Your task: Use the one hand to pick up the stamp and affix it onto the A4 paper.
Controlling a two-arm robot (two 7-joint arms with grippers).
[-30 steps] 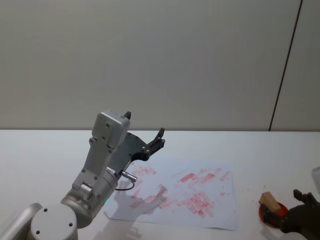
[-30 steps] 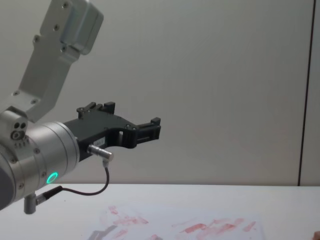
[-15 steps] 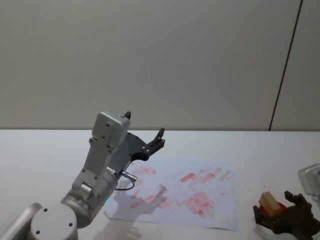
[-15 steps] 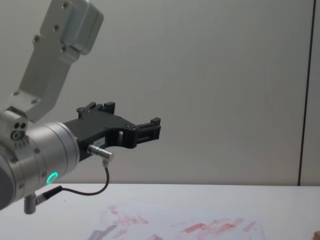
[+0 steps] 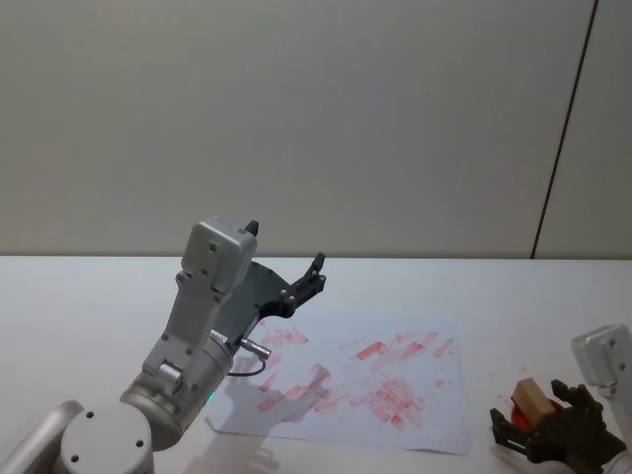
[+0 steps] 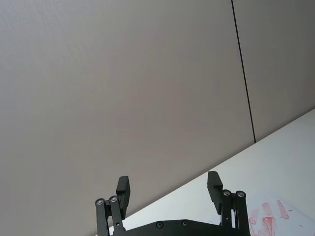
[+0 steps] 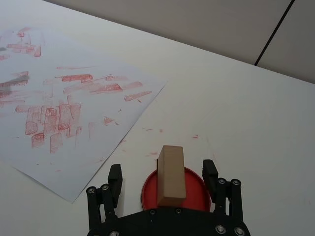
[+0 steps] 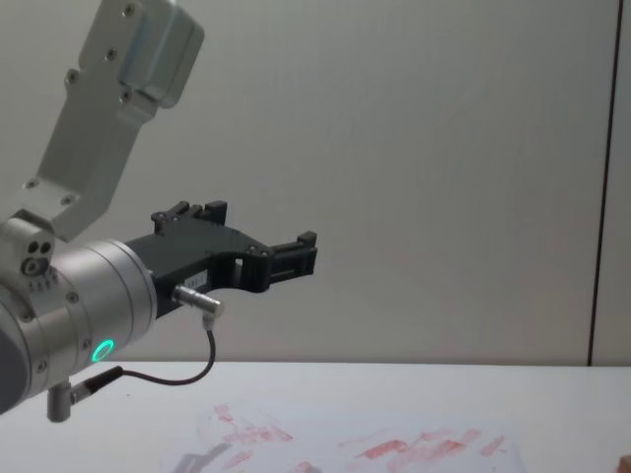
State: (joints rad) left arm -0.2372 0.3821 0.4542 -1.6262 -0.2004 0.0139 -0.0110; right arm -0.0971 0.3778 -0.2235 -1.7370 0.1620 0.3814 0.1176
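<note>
Stamp (image 7: 171, 174) is standing upright on a red ink pad (image 7: 197, 189) near the A4 paper (image 7: 74, 113), the right hand (image 7: 163, 169) straddling it with fingers spread, gripping nothing. Light, rigid wood, likely; pinching its flat sides suits. Left gripper (image 6: 167, 184) is idling raised, fingers apart.

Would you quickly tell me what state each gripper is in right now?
Left gripper: open, empty, raised.
Right gripper: open, astride the stamp, not gripping.

A tan wooden stamp (image 5: 534, 399) sits at the lower right; the red-smeared white A4 paper (image 5: 341, 373) lies flat, lower centre.
</note>
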